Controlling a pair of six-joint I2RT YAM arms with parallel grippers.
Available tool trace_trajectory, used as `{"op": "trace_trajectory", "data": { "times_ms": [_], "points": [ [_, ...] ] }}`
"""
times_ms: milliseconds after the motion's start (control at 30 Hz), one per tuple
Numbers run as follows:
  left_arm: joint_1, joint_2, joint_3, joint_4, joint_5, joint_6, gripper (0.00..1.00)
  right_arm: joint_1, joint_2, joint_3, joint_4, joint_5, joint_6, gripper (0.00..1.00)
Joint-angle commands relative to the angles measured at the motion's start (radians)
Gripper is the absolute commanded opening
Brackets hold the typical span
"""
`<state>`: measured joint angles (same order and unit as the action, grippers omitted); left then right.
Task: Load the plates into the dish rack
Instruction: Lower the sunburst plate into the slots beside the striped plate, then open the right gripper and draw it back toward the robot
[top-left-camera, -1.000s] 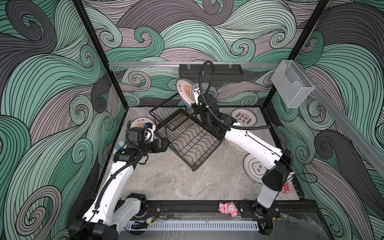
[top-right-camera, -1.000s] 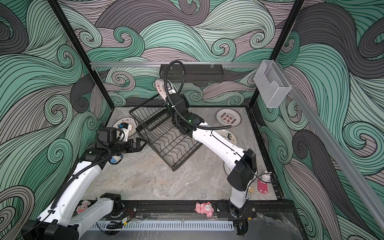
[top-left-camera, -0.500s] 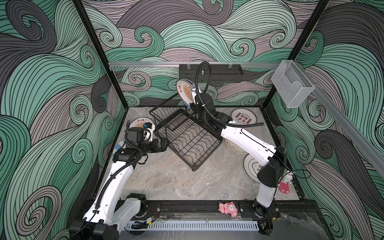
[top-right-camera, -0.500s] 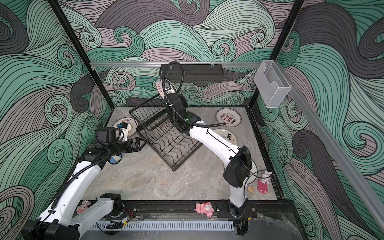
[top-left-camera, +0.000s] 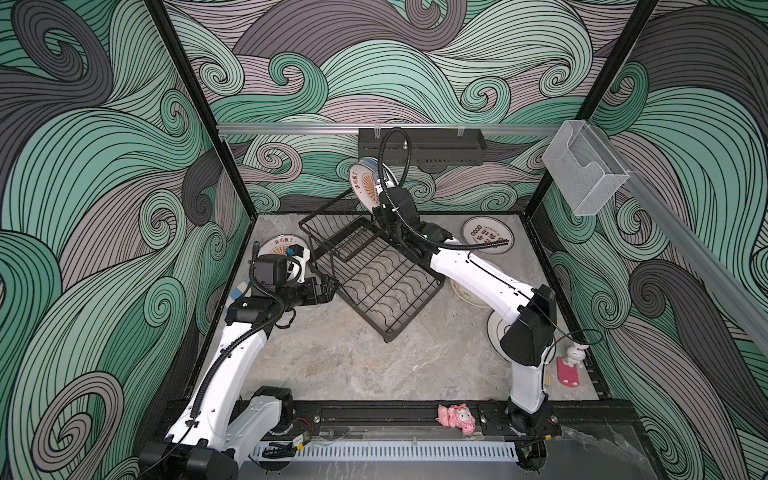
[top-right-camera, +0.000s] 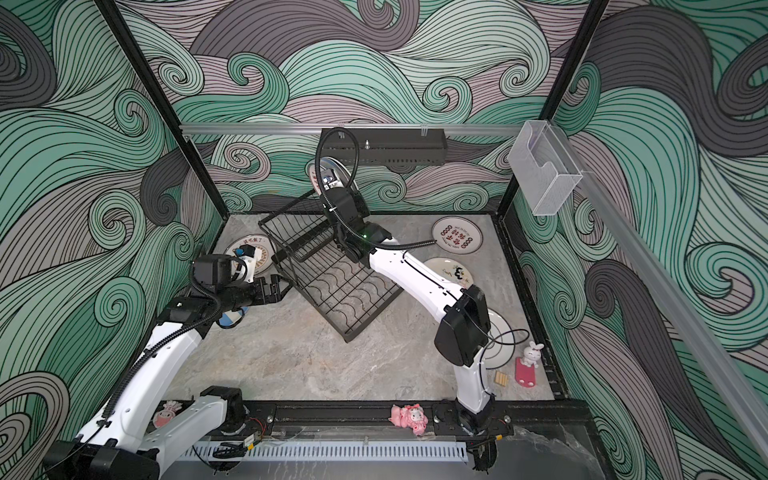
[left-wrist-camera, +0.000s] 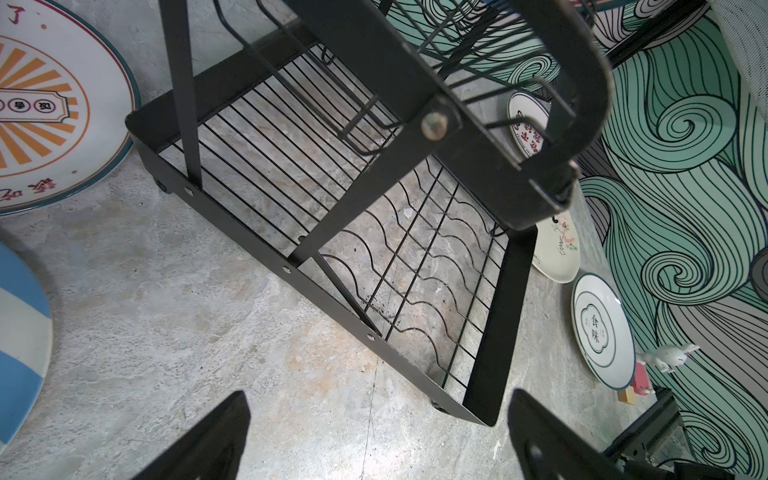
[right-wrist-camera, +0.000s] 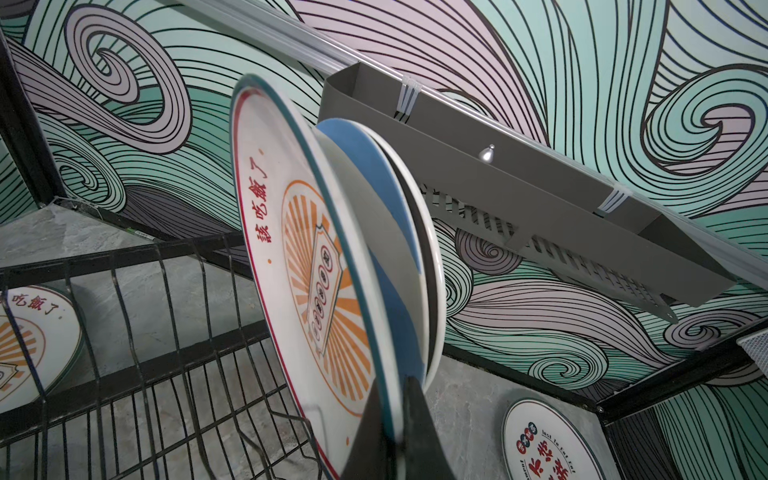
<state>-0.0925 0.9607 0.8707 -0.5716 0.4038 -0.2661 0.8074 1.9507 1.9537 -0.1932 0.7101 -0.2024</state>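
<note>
Wave-print walls (top-left-camera: 104, 166) enclose a marbled tabletop (top-left-camera: 353, 365); rack (top-left-camera: 382, 286) sits mid-table, set diagonally.

**Grippers.** R gripper (right-wrist-camera: 397, 411), jaws clamped on the rim of the sunburst plate (right-wrist-camera: 316, 266), holds it upright over the raised basket (top-left-camera: 332, 232) at the rack's rear. L gripper (left-wrist-camera: 379, 397) hangs empty, jaws spread wide, just beside the rack's left side. It is apparently not touching the rack.

**Plates.** A blue plate (right-wrist-camera: 374, 174) and a white plate (right-wrist-camera: 432, 270) stand edge-on just behind the held one. Their feet are hidden, so seating can't be confirmed. 5 more lie flat on the table:
- By the L arm (top-left-camera: 241, 353): 2nd sunburst plate (left-wrist-camera: 54, 104) and 2nd blue plate (left-wrist-camera: 20, 340).
- On the R side: red-lettered plate (top-left-camera: 486, 235), cream plate (top-right-camera: 449, 272) and green-rimmed plate (left-wrist-camera: 602, 328).

**Step in hand (judged).** Slotting plate no. 3 of 8 into the basket.

**Next move.**
1. Lower the plate straight btw. 2 wires w/o knocking the blue plate.
2. Let the rack bear it.
3. Part the jaws & withdraw upward.

**Vs. 1 s earlier.** R elbow (top-left-camera: 528, 332) has swung toward mid-table, uncovering the toy bunny (top-left-camera: 575, 355). R wrist has edged toward L, while the held plate is about where it was. L arm & rack are unchanged.
</note>
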Motion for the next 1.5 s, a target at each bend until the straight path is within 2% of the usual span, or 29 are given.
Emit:
{"op": "trace_trajectory", "data": {
  "times_ms": [0, 333, 500, 700, 800, 1000, 1233, 1400, 1467],
  "points": [
    [0.011, 0.006, 0.002, 0.004, 0.016, -0.009, 0.98, -0.022, 0.010, 0.054, 0.030, 0.030, 0.029, 0.00],
    [0.016, 0.013, 0.005, -0.010, 0.002, -0.007, 0.98, -0.030, 0.053, 0.087, 0.001, 0.019, 0.044, 0.00],
    [0.018, 0.040, 0.021, -0.073, -0.106, -0.037, 0.99, -0.030, 0.054, 0.091, -0.006, 0.014, 0.043, 0.07],
    [0.020, 0.035, 0.017, -0.065, -0.109, -0.055, 0.98, -0.030, 0.044, 0.099, -0.005, 0.010, 0.021, 0.14],
    [0.020, 0.036, 0.017, -0.066, -0.110, -0.053, 0.99, -0.029, 0.040, 0.115, -0.029, -0.004, 0.025, 0.20],
    [0.024, 0.038, 0.024, -0.076, -0.135, -0.050, 0.98, -0.028, 0.019, 0.147, -0.075, -0.028, 0.031, 0.42],
    [0.027, 0.022, 0.039, -0.092, -0.132, -0.036, 0.99, -0.027, -0.068, 0.158, -0.182, -0.094, 0.042, 0.55],
    [0.027, 0.008, 0.056, -0.136, -0.183, -0.033, 0.99, -0.028, -0.165, 0.133, -0.274, -0.139, 0.059, 0.61],
    [0.027, 0.003, 0.063, -0.153, -0.202, -0.038, 0.99, -0.028, -0.220, 0.106, -0.311, -0.181, 0.079, 0.67]
  ]
}}
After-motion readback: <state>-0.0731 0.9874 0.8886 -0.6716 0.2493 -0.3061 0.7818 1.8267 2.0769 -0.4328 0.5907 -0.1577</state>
